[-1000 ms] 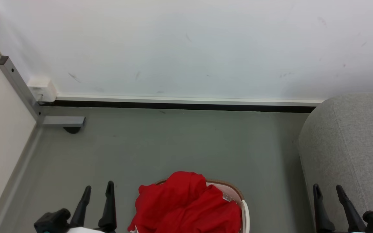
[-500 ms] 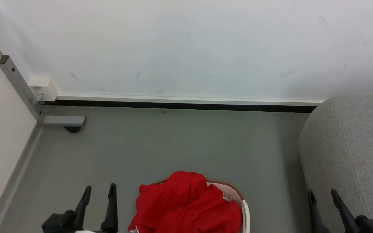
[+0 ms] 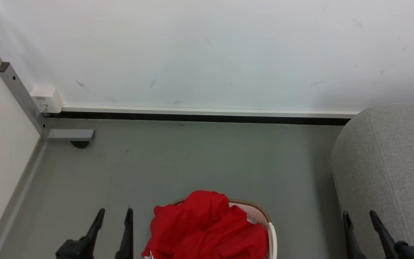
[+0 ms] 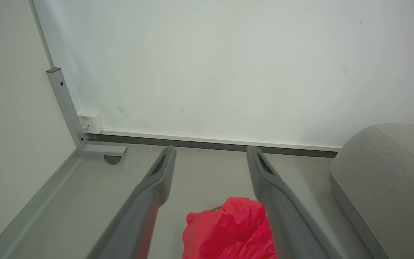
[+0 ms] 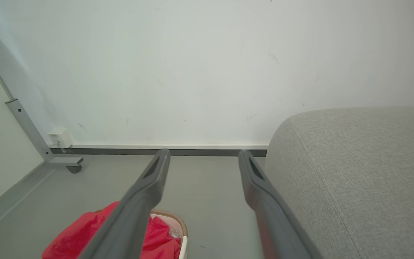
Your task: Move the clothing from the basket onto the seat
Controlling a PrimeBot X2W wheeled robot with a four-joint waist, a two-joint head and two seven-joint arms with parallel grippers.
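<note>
I have not yet begun the pick. The red clothing (image 3: 207, 230) lies heaped in the basket (image 3: 261, 212), covering its left rim. My left gripper (image 3: 115, 213) and right gripper (image 3: 358, 215) flank it, both empty with fingers apart. Next, I judge, one must reach down into the heap and grip it before carrying it to the sofa (image 3: 390, 162).

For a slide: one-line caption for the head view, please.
Red clothing heaped in the basket, open left hand and right hand flanking it, seat at right.
</note>
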